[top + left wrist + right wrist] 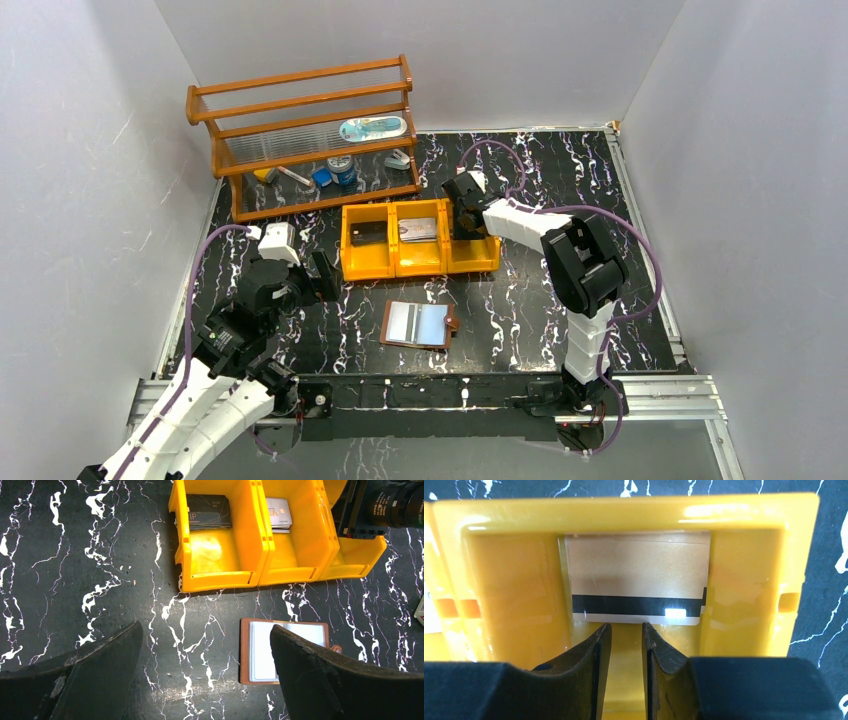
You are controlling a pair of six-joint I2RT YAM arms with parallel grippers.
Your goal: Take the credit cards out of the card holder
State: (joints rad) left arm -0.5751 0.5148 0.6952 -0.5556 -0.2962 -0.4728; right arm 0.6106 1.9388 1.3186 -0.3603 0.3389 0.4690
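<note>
The brown card holder (418, 324) lies open on the black marble table, pale glossy sleeves up; it also shows in the left wrist view (260, 652), partly behind my right finger. My left gripper (206, 630) is open and empty above the table, left of the holder (322, 276). My right gripper (626, 626) is inside the right compartment of the orange tray (345, 262), jaws slightly apart with nothing between them, just short of a card with a black stripe (636, 580) lying flat there. A dark card (207, 511) and a silver card (278, 511) lie in the other two compartments.
A wooden two-shelf rack (300, 130) with small items stands at the back left. White walls enclose the table on three sides. The tray's yellow walls (744, 590) stand close on both sides of my right gripper.
</note>
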